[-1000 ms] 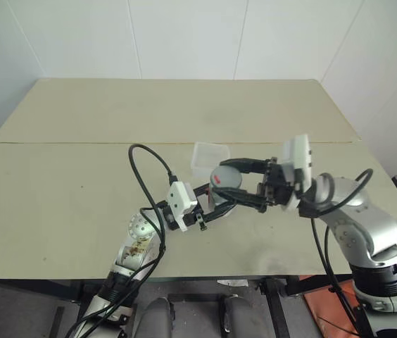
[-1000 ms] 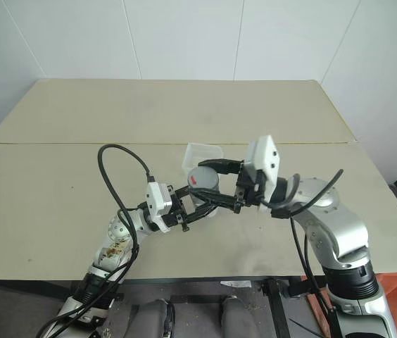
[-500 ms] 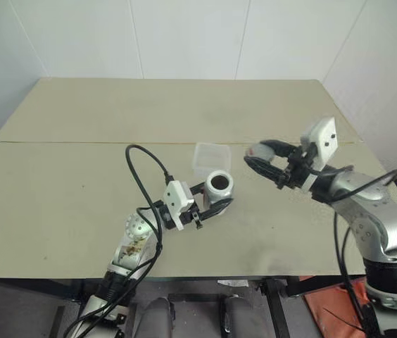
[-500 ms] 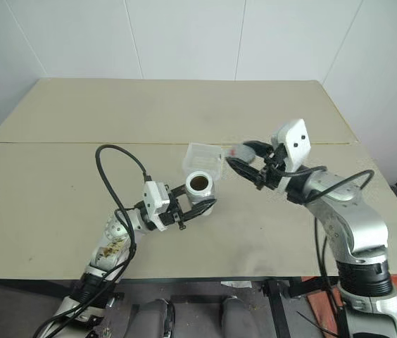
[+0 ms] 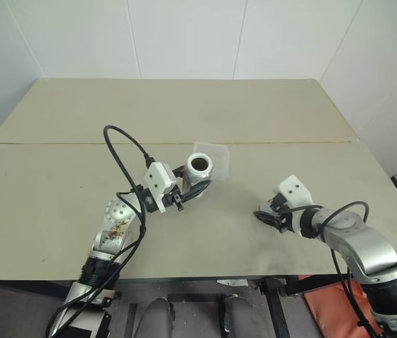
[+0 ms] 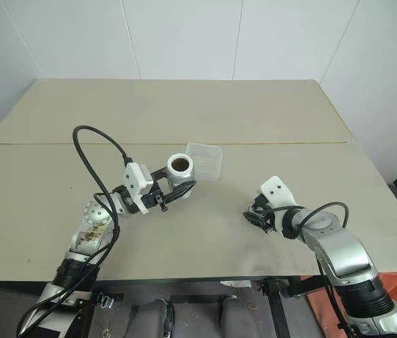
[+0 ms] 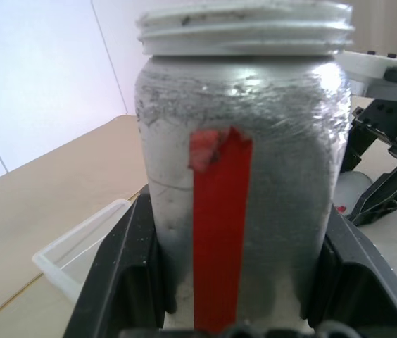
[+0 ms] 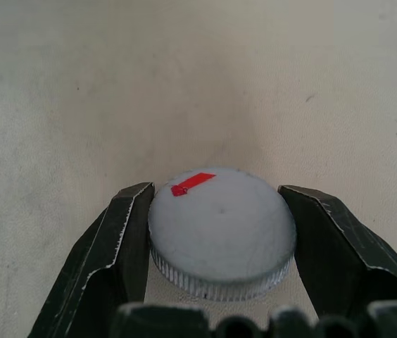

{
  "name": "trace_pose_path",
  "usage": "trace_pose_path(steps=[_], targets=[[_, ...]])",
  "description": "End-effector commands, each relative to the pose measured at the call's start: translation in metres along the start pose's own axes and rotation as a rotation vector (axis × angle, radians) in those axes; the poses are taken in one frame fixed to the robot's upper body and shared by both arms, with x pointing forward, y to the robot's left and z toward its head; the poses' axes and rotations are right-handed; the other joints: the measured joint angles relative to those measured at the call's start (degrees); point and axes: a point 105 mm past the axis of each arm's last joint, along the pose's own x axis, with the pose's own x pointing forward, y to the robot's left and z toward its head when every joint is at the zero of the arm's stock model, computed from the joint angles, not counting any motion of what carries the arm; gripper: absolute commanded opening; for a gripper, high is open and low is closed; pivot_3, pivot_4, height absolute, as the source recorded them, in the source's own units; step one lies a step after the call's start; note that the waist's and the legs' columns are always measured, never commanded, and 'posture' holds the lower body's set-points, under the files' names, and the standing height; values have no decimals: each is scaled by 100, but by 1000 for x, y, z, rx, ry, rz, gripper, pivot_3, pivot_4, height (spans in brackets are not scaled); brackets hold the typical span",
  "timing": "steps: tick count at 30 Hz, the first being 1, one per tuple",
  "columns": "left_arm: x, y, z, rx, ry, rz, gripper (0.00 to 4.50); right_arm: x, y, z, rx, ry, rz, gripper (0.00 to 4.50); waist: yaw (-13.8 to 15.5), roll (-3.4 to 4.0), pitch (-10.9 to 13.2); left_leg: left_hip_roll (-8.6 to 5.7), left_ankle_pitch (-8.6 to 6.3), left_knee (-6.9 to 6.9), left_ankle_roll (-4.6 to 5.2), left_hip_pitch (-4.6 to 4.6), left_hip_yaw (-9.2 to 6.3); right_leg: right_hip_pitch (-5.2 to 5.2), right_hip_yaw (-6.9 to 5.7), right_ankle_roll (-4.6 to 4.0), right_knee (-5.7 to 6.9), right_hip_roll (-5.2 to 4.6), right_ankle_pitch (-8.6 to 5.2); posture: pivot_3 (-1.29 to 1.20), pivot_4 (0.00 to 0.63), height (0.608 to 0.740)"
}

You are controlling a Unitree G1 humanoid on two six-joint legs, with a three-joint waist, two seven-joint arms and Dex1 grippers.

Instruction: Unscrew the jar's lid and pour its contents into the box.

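Note:
My left gripper (image 5: 196, 180) is shut on the jar (image 5: 198, 167), a silvery jar with a red stripe (image 7: 221, 232). The jar is lidless, held above the table, and its dark mouth (image 6: 179, 164) faces up towards the camera. The translucent white box (image 5: 219, 159) sits on the table just behind and to the right of the jar. Far to the right, low on the table, my right gripper (image 5: 265, 216) is opening around the grey round lid (image 8: 221, 236), which has a small red mark. The lid rests flat on the tabletop between the two black fingers (image 8: 117, 239).
The beige table (image 5: 58, 190) has a seam (image 5: 72, 143) running across it behind the box. A black cable (image 5: 124, 151) loops up from my left arm. The table's right edge (image 5: 388, 186) lies beyond my right arm.
My right gripper pulled the lid off the jar, swung right and sank to the tabletop. My left gripper carried the now open jar to the left, beside the box.

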Motion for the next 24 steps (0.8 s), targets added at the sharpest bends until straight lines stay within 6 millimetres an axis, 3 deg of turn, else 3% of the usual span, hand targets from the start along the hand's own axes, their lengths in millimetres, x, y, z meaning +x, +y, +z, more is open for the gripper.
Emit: trace_pose_path(steps=[1,3,4,8,14,20,24], targets=[[-1,6,10,22,-26,10,2000,-5,3,-5,12,29,9,3672,7,0,0,0,0,0,0,0,0,0,0,0,0,0,0,0,150,740],[-2,8,10,22,-22,14,2000,-9,4,2,-12,1,14,4351,9,0,0,1,0,0,0,0,0,0,-1,0,0,0,0,0,150,740],[-2,9,10,22,-20,15,2000,-11,5,5,-30,-14,13,4444,8,0,0,1,0,0,0,0,0,0,-1,0,0,0,0,0,150,740],[-3,23,9,57,19,47,2000,-31,4,49,-135,-245,-22,4444,5,0,0,1,0,-1,0,-3,-1,-3,-2,1,-1,0,-1,0,150,740],[0,60,4,165,123,118,2000,-54,9,69,-204,-374,-4,4444,8,-1,1,0,0,2,0,-2,-1,-2,-2,4,1,3,1,0,150,740],[22,103,9,474,264,71,2000,-58,19,77,-197,-434,15,4444,37,-6,4,-3,0,1,0,-9,0,-4,-3,4,-6,2,1,0,150,740],[44,121,16,899,411,-31,2000,-54,22,76,-177,-439,7,4444,81,-8,5,-7,0,-4,0,-21,-1,-4,-4,12,-29,0,6,0,150,740]])
